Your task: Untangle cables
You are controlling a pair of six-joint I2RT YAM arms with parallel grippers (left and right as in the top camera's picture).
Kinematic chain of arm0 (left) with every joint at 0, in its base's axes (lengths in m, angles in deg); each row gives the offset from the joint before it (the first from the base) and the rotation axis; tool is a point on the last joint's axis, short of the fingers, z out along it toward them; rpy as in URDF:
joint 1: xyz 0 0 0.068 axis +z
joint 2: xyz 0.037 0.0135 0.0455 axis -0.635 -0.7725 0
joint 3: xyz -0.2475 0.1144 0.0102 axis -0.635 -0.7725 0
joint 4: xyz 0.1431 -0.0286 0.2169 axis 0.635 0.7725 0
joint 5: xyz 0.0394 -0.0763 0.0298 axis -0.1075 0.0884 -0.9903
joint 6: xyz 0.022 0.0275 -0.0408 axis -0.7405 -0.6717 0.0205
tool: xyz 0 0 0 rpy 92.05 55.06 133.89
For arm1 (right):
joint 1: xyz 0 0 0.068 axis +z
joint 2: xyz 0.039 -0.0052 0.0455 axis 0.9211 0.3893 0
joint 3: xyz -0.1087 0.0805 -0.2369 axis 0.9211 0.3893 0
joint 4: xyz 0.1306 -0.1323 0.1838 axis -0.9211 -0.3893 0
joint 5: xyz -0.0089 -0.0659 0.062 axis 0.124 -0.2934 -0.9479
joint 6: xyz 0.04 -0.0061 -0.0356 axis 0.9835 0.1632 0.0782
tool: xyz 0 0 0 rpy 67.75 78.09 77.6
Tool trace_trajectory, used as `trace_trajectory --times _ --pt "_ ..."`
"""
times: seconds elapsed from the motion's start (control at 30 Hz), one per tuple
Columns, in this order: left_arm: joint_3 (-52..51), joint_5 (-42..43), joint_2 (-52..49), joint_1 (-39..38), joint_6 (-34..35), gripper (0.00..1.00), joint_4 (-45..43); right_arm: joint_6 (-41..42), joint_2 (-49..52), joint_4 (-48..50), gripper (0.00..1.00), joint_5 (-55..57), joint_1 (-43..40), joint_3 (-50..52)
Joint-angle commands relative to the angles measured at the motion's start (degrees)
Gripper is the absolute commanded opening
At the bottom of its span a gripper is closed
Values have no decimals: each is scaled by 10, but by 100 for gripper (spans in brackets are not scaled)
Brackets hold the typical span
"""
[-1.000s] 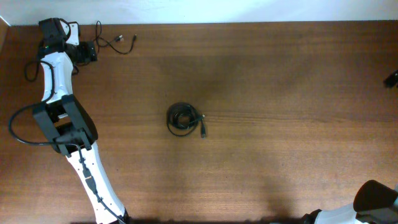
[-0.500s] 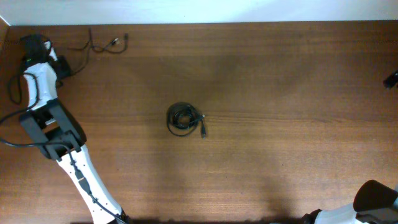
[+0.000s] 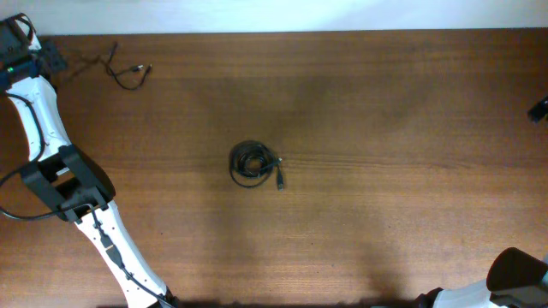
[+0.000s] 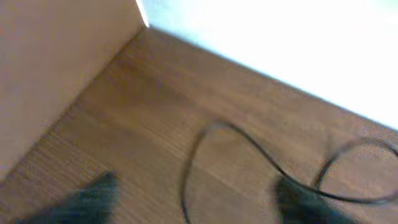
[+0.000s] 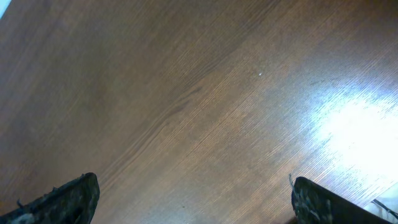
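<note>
A tight coiled cable (image 3: 250,162) lies near the middle of the wooden table (image 3: 385,128) in the overhead view. One small plug end (image 3: 279,180) sticks out at the coil's lower right. A second, loose cable (image 3: 127,74) lies well apart from it in the upper left of the frame. It rests in thin open loops close to the table's far edge, and one strand runs left toward the end of the left arm (image 3: 38,128).

That arm reaches from the bottom left up into the upper left corner. In its blurred wrist view the left gripper (image 4: 196,186) is released, with the two dark fingers (image 4: 93,199) spread wide at the bottom of the frame. The thin cord curves across the wood between them and passes close to the finger on the right of the frame. The blur hides whether cord and finger touch. A tan panel (image 4: 56,68) fills the upper left of that view.

The right arm (image 3: 518,275) shows only at the bottom right corner of the overhead view. Its right gripper (image 5: 193,183) is also released and holds nothing. Its fingers sit at the two lower corners of the wrist view over bare wood. A small dark object (image 3: 539,109) sits at the right edge of the overhead view.
</note>
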Motion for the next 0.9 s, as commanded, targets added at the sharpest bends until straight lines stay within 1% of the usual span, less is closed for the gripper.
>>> trace_trajectory --times 0.0,0.07,0.1,0.2,0.27,0.37,0.43,0.47,0.5,0.53,0.6,0.63,0.67,0.7,0.73,0.77,0.8,0.83,0.87 --pt "-7 58 7 2 13 99 18 0 -1 0 98 7 0 -7" --pt "-7 148 7 1 13 100 56 0 -1 0 98 7 0 -7" --pt "-7 167 7 -2 14 100 68 0 -1 0 98 7 0 -7" --pt "-7 170 7 -23 18 99 130 0 -1 0 98 7 0 -7" --pt "-7 118 7 -36 77 99 145 0 -1 0 98 7 0 -7" --pt "-4 101 17 -43 82 99 155 0 -1 0 98 7 0 -7" --pt "-4 15 33 -42 81 100 183 0 -1 0 98 7 0 -7" --pt "-4 -75 36 -42 52 100 202 0 -1 0 98 7 0 -7" --pt "-4 -100 36 -42 32 94 207 0 -1 0 98 7 0 -7" --pt "-16 -131 35 -42 5 84 210 0 -1 0 98 7 0 -7" --pt "-51 -136 35 -36 5 95 181 0 -1 0 98 7 0 -7" --pt "-84 -136 35 -33 -31 96 143 0 -1 0 98 7 0 -7" --pt "-109 -136 35 -33 -71 96 115 0 -1 0 98 7 0 -7" --pt "-131 -135 35 -33 -95 95 86 0 -1 0 98 7 0 -7" --pt "-143 -127 35 -33 -110 93 66 0 -1 0 98 7 0 -7" --pt "-158 -101 35 -33 -128 90 38 0 -1 0 98 7 0 -7" --pt "-167 -67 34 -33 -157 88 11 0 -1 0 98 7 0 -7" --pt "-173 -61 34 -33 -169 85 -18 0 -1 0 98 7 0 -7" --pt "-175 -61 34 -33 -179 69 -62 0 -1 0 98 7 0 -7"
